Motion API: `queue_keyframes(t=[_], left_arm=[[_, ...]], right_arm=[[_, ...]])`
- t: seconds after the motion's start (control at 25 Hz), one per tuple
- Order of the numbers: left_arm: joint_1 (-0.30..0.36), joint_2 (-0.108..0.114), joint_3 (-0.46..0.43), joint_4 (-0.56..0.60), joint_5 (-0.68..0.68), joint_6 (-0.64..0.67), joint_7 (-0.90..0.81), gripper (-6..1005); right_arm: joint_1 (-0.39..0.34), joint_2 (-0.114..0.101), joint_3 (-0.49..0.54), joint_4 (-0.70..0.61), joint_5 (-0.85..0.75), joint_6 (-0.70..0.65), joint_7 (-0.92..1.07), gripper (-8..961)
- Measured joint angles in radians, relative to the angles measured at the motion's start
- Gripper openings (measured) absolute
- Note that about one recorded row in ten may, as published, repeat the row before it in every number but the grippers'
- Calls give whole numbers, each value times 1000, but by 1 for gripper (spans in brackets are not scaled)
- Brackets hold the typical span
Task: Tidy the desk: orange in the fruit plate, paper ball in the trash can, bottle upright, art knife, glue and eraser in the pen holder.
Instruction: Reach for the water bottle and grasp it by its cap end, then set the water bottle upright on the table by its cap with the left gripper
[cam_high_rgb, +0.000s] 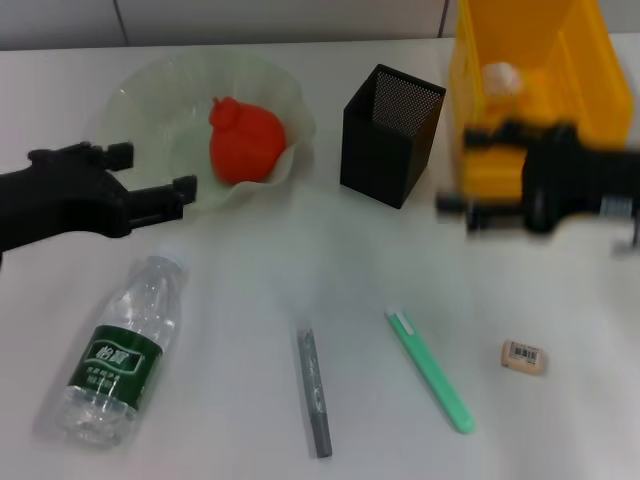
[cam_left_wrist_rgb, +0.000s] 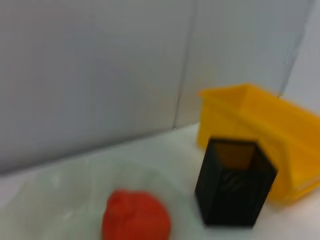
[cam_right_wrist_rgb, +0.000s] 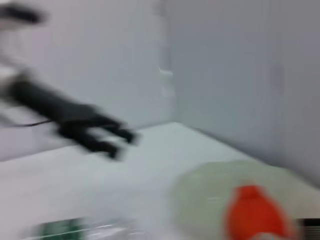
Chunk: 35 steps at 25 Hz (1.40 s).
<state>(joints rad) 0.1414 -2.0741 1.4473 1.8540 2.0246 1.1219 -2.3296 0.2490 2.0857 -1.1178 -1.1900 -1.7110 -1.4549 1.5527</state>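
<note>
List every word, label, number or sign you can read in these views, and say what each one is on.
Nothing can be quoted with certainty.
Bottle: green label with two white characters, too blurred to read.
Eraser: barcode label, digits too small to read.
Grey pen: faint marks on the barrel, unreadable.
Green art knife, pen holder and trash can: no text visible.

The bottle, lying on its side, carried a green label with white characters, too small and blurred to be read. The eraser bore a barcode label whose digits could not be made out. No other writing or number was legible anywhere.
</note>
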Motion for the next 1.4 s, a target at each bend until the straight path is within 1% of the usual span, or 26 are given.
queue_keyframes(t=[0.08,0.12,0.16,0.2,0.28,0.32,0.36,0.4,0.52,0.56,0.6,0.64,0.72,0.76,0.92,1.04,1.08,1.12,1.2,1.4], left_arm=[[22,0,89,92,173,-23,-165,837],[22,0,89,92,173,-23,-165,837],[11,-1,223,147,443,-28,-378,836],[11,-1,223,147,443,-28,-378,836],[-34,-2,300,126,589,-7,-494,836],[-62,-4,324,100,632,2,-529,836],[-81,-4,334,81,651,6,-541,836],[-129,-7,326,1,648,5,-545,836],[-129,-7,326,1,648,5,-545,836],[-152,-7,313,-41,643,1,-546,836],[-152,-7,313,-41,643,1,-546,831],[-219,-7,268,-164,639,-34,-547,826],[-219,-7,268,-164,639,-34,-547,816],[-259,-7,252,-224,639,-30,-549,811],[-282,-7,245,-251,638,-8,-549,791],[-321,-6,221,-289,638,51,-550,776],[-321,-6,221,-289,638,51,-550,771],[-338,-6,218,-302,644,69,-550,766],[-344,-5,223,-307,665,74,-549,756],[-347,-2,243,-298,694,73,-540,577]], right_arm=[[-25,0,-15,67,34,-47,-111,847],[-32,1,-16,111,43,-65,-160,847],[-38,1,-15,201,61,-91,-244,847],[-38,1,-15,201,61,-91,-244,847],[-39,0,-12,271,71,-112,-304,847],[-39,-1,-11,299,73,-120,-332,847],[-42,-1,-11,328,75,-128,-367,847],[-45,-1,-11,349,75,-129,-392,847],[-43,-1,-11,374,76,-130,-401,847],[-42,-2,-12,381,76,-131,-402,847],[-42,-2,-12,381,76,-131,-402,847],[-41,-2,-13,382,76,-131,-402,847],[-40,-2,-16,382,76,-131,-403,846],[-39,-2,-17,383,76,-131,-403,846],[-37,-1,-19,383,76,-131,-398,846],[-37,-1,-16,382,76,-132,-394,846],[-37,-1,-16,382,76,-132,-394,846],[-36,-1,-16,380,77,-134,-392,846],[-36,-1,-17,377,77,-136,-388,846],[-36,-2,-11,377,77,-140,-377,846]])
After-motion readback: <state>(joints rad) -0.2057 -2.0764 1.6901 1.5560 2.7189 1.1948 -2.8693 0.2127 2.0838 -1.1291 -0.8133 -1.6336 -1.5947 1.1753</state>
